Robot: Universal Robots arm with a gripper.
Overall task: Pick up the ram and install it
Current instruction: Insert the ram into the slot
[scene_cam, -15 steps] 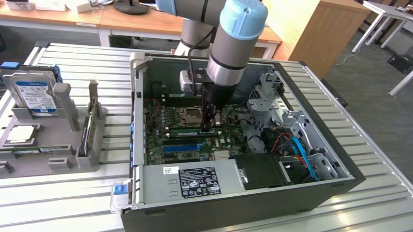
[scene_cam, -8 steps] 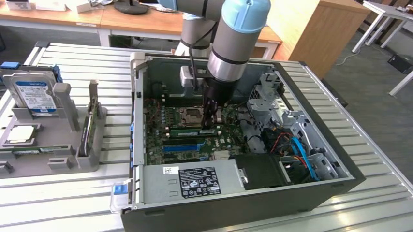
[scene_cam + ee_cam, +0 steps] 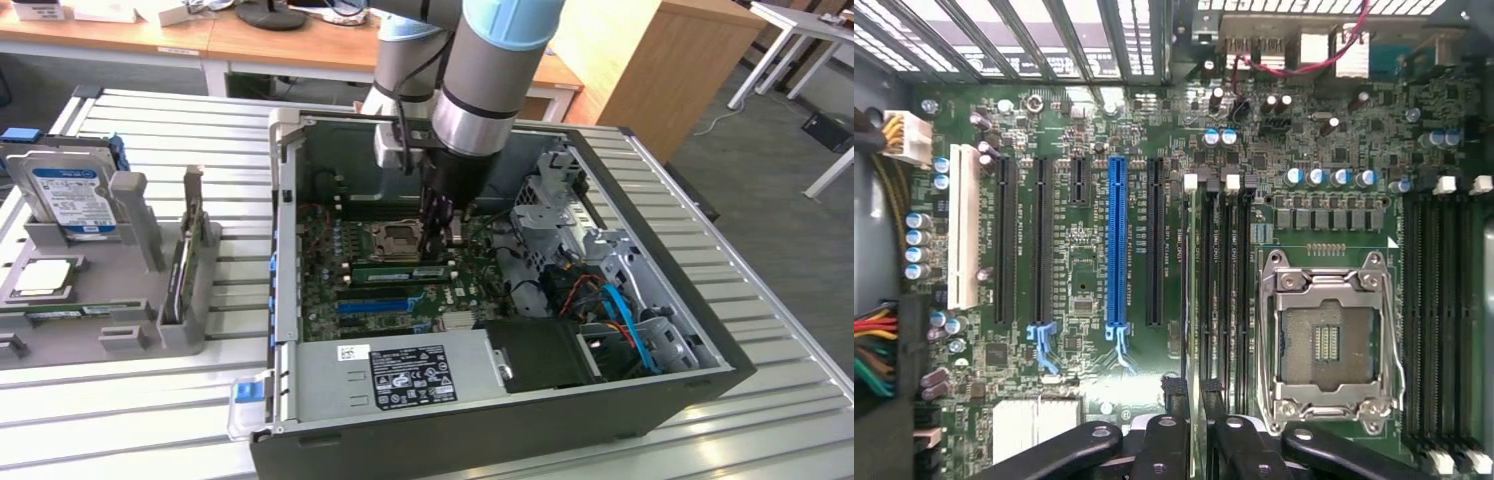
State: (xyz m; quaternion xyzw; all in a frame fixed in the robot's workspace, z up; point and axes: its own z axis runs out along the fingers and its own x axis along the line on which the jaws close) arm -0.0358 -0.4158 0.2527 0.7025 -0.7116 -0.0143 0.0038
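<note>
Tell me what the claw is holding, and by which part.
The claw appears to pinch the ram by its two flat faces at the top edge.

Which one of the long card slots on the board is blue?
The blue slot is the one with black slots on both sides; the white slot at the row's end lies near the coloured wires.
</note>
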